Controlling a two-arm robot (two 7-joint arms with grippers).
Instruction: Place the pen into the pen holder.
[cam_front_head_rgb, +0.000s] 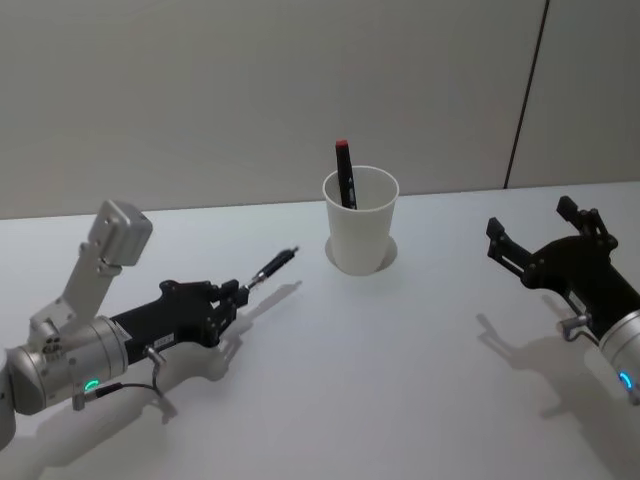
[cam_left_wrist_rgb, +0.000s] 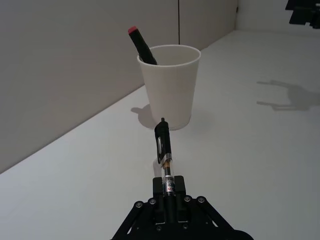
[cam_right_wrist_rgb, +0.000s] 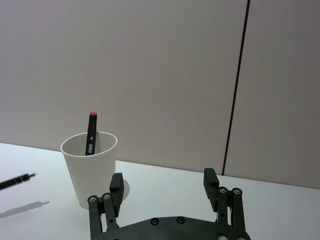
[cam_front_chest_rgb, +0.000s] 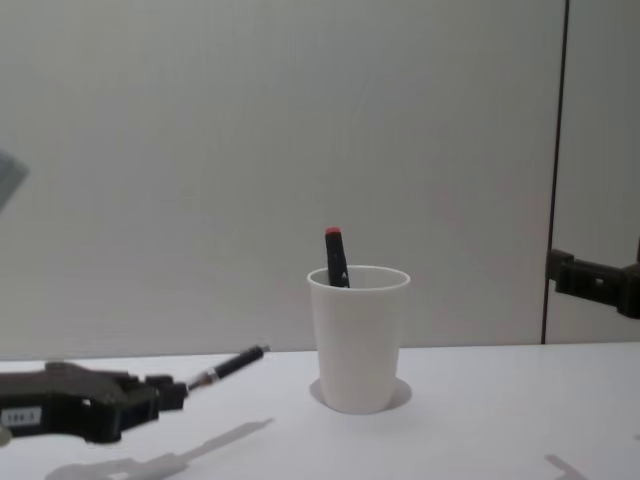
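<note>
The slim black pen with a clear barrel and a metal clip (cam_front_head_rgb: 272, 266) is outside the cup; it is gripped by one end in the left gripper (cam_front_head_rgb: 235, 295), whose two black fingers are closed tight on the barrel; the rest of the pen sticks out forward, tilted a little upward, with its free end aimed at the cup and stopping short of it; the pen is clear of the table, and its shadow lies on the surface below. In the left wrist view the pen (cam_left_wrist_rgb: 164, 150) runs straight out from the gripper (cam_left_wrist_rgb: 169, 192) toward the base of the cup.

The pen holder, a plain white tapered paper cup with a rolled rim (cam_front_head_rgb: 360, 235), stands upright on the white table (cam_front_head_rgb: 400, 350) near the grey back wall; the pen's tip is near it, on its left side, not touching. Inside the cup a black marker with a red end (cam_front_head_rgb: 345, 175) leans against the rim, its red end poking above it.

The right gripper (cam_front_head_rgb: 532, 225) hangs above the table well to the right of the cup; its fingers are spread wide with nothing between them.
</note>
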